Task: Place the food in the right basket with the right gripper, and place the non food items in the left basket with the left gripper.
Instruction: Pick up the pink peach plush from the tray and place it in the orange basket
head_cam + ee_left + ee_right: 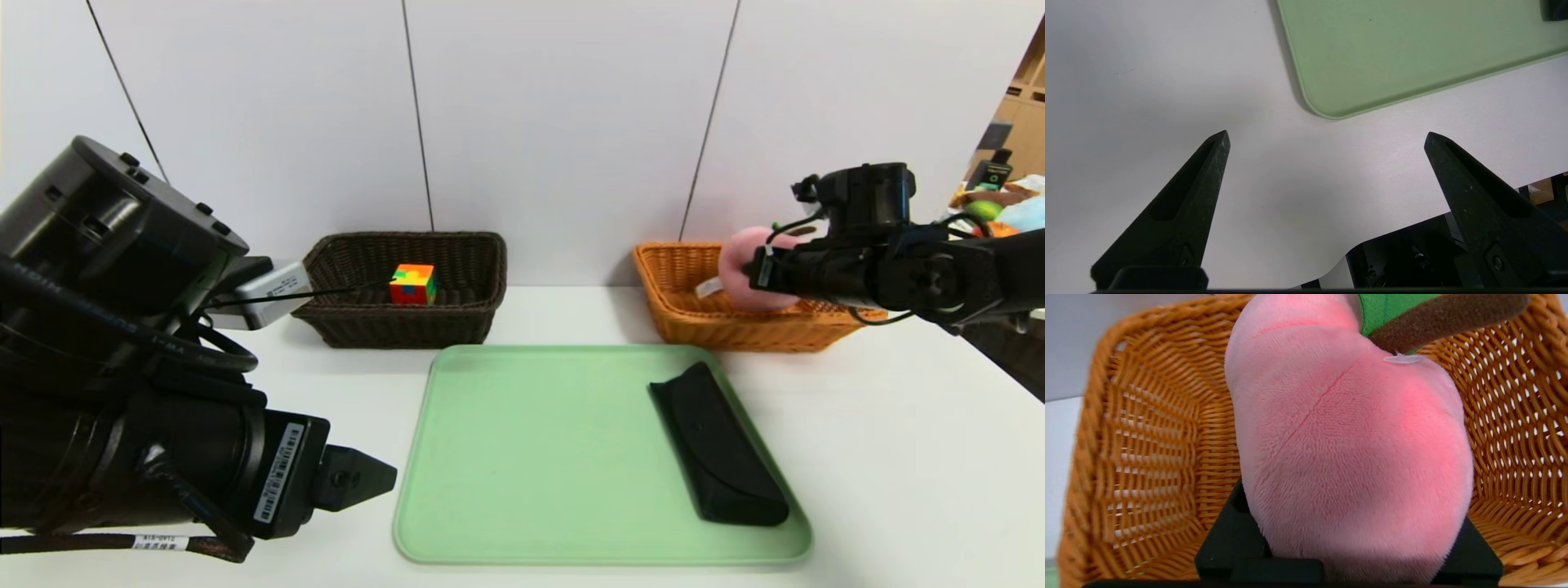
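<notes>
A pink plush peach (747,273) with a green leaf and brown stem hangs over the orange right basket (694,322), with my right gripper (755,273) shut on it. In the right wrist view the peach (1347,457) fills the frame above the basket's woven wall (1147,457). The dark brown left basket (465,269) holds a colourful puzzle cube (412,283). A black glasses case (718,445) lies on the right side of the green tray (531,457). My left gripper (1327,139) stands open over bare table near the tray's corner (1331,110), with nothing between its fingers.
The white table (898,449) carries both baskets at the back against a white wall. The left arm's bulk (122,367) fills the near left. Shelves with other items (996,204) show at the far right.
</notes>
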Controlling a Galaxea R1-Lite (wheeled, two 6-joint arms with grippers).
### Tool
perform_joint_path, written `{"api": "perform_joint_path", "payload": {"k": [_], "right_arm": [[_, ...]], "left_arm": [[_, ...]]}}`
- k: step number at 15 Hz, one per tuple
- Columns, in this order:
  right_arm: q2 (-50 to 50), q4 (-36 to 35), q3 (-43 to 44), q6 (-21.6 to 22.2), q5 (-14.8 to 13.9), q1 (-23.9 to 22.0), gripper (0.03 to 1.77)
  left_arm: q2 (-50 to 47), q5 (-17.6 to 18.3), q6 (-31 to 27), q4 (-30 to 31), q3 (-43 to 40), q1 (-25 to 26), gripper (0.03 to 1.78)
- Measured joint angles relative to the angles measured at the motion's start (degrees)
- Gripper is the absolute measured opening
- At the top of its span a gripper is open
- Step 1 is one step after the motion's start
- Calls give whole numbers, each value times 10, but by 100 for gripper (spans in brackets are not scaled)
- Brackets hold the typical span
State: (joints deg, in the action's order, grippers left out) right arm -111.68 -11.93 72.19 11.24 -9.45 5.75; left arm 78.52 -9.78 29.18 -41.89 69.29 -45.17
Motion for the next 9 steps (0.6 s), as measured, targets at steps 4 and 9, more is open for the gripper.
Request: {"api": "perform_joint_path", "payload": {"k": [4, 9], "right_arm": [[-25, 0, 11, -4, 2, -3, 78], [-39, 0, 32, -1, 3, -3, 122]], "left_arm": [[1, 0, 0, 0, 0, 2, 169], [3, 0, 0, 0, 0, 5, 169]]}}
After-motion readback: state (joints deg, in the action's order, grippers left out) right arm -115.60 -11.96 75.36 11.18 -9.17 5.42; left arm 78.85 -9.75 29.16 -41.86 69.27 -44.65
